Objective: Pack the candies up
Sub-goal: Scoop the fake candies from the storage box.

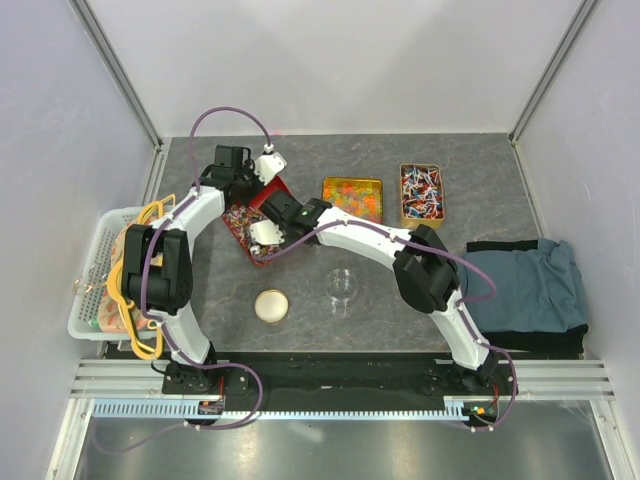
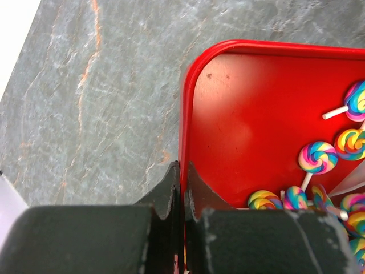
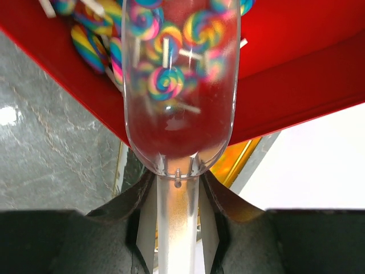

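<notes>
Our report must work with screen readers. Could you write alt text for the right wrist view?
The right gripper is shut on the handle of a clear plastic scoop, its bowl over a shallow red tray of rainbow swirl lollipops. A grey marbled tabletop shows at left.
</notes>
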